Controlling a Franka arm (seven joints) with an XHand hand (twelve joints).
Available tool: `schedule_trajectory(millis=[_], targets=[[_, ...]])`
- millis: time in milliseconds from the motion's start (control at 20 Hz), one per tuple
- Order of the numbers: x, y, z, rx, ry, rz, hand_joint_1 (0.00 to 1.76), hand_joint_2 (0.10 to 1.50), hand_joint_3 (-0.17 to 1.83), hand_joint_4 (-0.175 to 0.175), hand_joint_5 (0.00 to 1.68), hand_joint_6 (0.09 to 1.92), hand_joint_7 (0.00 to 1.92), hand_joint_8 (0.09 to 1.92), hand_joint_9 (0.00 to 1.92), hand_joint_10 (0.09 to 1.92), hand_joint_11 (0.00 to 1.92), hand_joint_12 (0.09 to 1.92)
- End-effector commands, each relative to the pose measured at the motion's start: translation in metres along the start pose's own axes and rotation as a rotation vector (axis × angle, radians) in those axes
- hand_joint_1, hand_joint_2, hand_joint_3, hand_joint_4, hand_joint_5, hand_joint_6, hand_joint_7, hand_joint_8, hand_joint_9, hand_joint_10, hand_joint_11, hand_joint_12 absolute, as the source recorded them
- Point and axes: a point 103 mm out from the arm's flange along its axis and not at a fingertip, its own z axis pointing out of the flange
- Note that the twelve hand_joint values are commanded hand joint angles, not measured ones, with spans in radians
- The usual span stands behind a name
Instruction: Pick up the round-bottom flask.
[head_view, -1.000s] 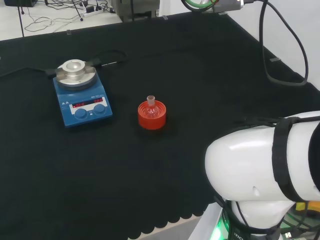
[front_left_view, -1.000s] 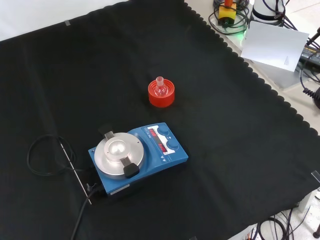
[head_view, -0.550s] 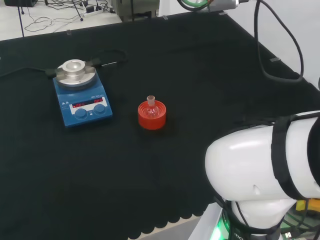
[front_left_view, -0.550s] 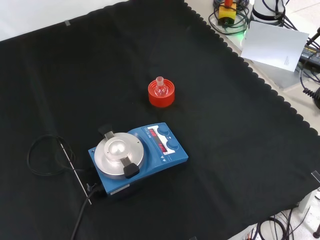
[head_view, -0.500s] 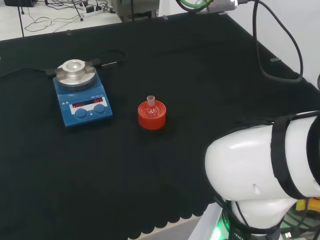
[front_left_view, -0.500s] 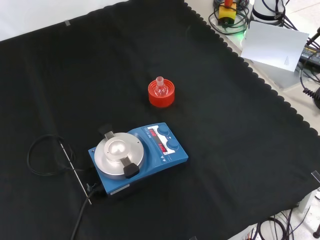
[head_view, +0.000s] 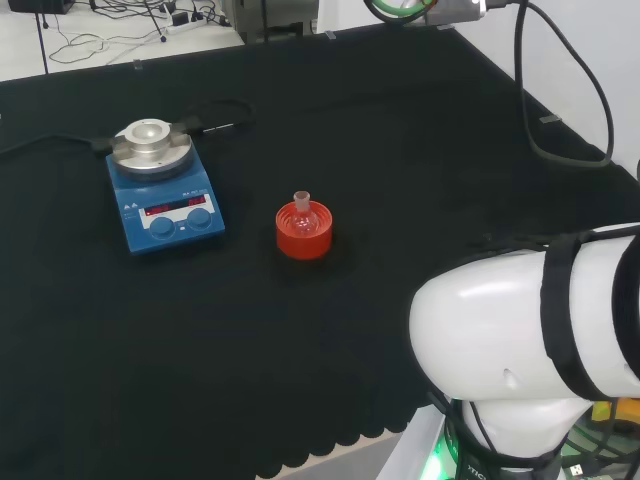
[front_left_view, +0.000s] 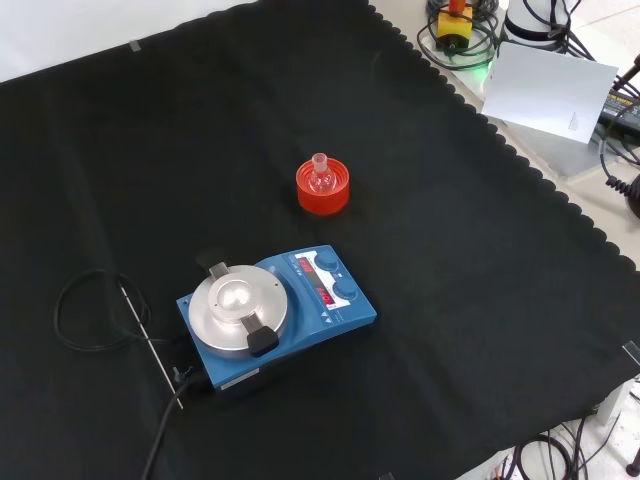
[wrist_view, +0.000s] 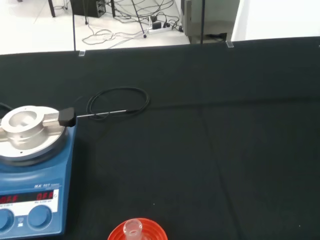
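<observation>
— Starting at the left of the head view?

— Blue stirrer plate (head_view: 163, 198) with a round metal top, resting on the counter (head_view: 420, 180), which is draped in black cloth; red lit display and two blue knobs on the near face; black cable (head_view: 215, 113) looping away behind it.

— And to the right of that?

— Round-bottom flask (head_view: 302, 213), small and clear, sitting upright in a red ribbed stand (head_view: 303, 232) near the middle of the cloth; neck pointing up; apart from the stirrer plate, with bare cloth between; nothing touching it.

— Farther right?

— Big white arm link (head_view: 520, 340) with a black strap round it, low at the right edge.

— Front view, same order?

— Coiled cable (front_left_view: 90, 310) and thin metal probe (front_left_view: 150, 340) at the left; then stirrer plate (front_left_view: 275, 315); flask (front_left_view: 321, 176) in its stand (front_left_view: 323, 190) above and slightly right of it.

— Wrist view?

— Stirrer plate (wrist_view: 30, 165) close and large; flask neck (wrist_view: 132, 228) and stand rim (wrist_view: 137, 232) just showing at the edge.

— State of the robot hand?

— Cannot tell, whether released, clenched or grasping.
</observation>
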Motion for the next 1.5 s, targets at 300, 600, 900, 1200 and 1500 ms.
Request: schedule_trajectory(millis=[300, 600, 900, 1200, 1500], targets=[[-0.033, 0.033, 0.076, 0.080, 0.045, 0.068, 0.09, 1.32, 0.26, -0.033, 0.29, 0.40, 0.06, 0.61, 0.18, 0.70, 0.00, 1.39], [-0.035, 0.052, 0.113, 0.085, 0.096, 0.052, 0.27, 1.25, 0.22, -0.041, 0.33, 0.40, 0.08, 0.62, 0.21, 0.70, 0.02, 1.39], [-0.016, 0.073, 0.163, 0.082, 0.104, 0.020, 0.65, 1.01, 0.25, -0.056, 0.45, 0.34, 0.18, 0.64, 0.35, 0.70, 0.12, 1.39], [-0.002, 0.084, 0.202, 0.135, 0.131, 0.005, 0.83, 0.72, 0.58, -0.063, 0.50, 0.33, 0.24, 0.67, 0.43, 0.69, 0.20, 1.37], [0.010, 0.090, 0.237, 0.173, 0.155, -0.020, 0.86, 0.66, 0.65, -0.066, 0.56, 0.40, 0.25, 0.68, 0.45, 0.69, 0.21, 1.38]])
